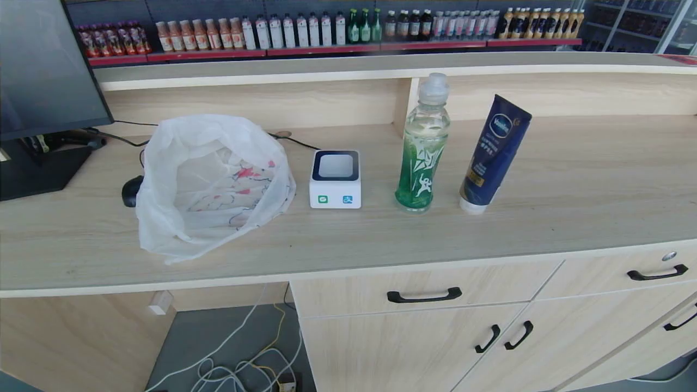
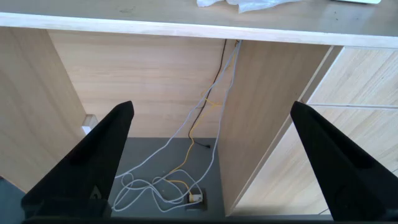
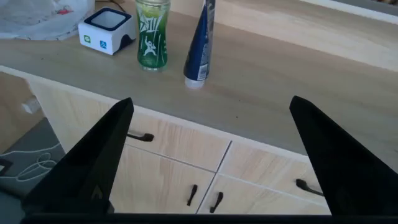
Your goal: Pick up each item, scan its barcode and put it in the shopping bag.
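Before counter [image 1: 572,179]: left tool [image 2: 211,109], right tool [image 3: 211,102] wide open, empty.

Small print on tube [image 1: 493,158] (unreadable)

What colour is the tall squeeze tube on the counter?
Dark blue plastic tube, white cap; best in head view.
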### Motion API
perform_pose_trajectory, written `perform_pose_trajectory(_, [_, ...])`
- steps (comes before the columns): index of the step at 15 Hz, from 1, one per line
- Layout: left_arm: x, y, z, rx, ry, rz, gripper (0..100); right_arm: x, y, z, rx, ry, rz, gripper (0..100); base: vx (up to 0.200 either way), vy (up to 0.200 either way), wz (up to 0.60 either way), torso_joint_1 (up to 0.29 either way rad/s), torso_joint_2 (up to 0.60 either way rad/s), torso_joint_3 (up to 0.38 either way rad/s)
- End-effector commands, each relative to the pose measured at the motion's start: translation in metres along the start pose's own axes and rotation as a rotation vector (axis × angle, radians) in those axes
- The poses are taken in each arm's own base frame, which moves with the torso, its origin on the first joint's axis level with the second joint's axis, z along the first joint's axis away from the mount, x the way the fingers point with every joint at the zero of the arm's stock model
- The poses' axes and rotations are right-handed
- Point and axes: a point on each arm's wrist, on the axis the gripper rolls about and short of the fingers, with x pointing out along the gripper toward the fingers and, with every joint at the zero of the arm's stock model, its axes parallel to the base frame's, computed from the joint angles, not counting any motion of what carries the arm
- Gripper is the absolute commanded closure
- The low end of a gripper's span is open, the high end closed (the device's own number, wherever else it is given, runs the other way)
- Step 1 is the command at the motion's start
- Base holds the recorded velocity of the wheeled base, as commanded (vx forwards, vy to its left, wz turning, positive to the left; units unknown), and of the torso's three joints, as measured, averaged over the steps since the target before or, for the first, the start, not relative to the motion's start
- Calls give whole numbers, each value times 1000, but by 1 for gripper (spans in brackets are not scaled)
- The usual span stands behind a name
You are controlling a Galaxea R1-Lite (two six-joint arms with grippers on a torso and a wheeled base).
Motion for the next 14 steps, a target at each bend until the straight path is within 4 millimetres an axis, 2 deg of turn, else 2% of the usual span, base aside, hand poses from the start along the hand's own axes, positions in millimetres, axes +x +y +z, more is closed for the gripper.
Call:
perform_pose_trajectory(1, [0, 0, 0, 0, 2, 2, 0, 38, -10, 20, -20, 47, 76, 0, 0, 0, 0, 0, 0, 0])
perform_pose_trajectory(8, [0, 0, 0, 0, 0, 0, 0, 82, 0, 58, -141, -38, 337, 0, 0, 0, 0, 0, 0, 0])
perform_pose_trajectory(10, [0, 0, 0, 0, 0, 0, 0, 93, 6, 68, -156, -48, 353, 0, 0, 0, 0, 0, 0, 0])
perform_pose_trajectory(12, [0, 0, 0, 0, 0, 1, 0, 102, 20, 76, -153, -52, 388, 0, 0, 0, 0, 0, 0, 0])
perform_pose_trajectory(14, [0, 0, 0, 0, 0, 0, 0, 122, 48, 83, -158, -31, 463, 0, 0, 0, 0, 0, 0, 0])
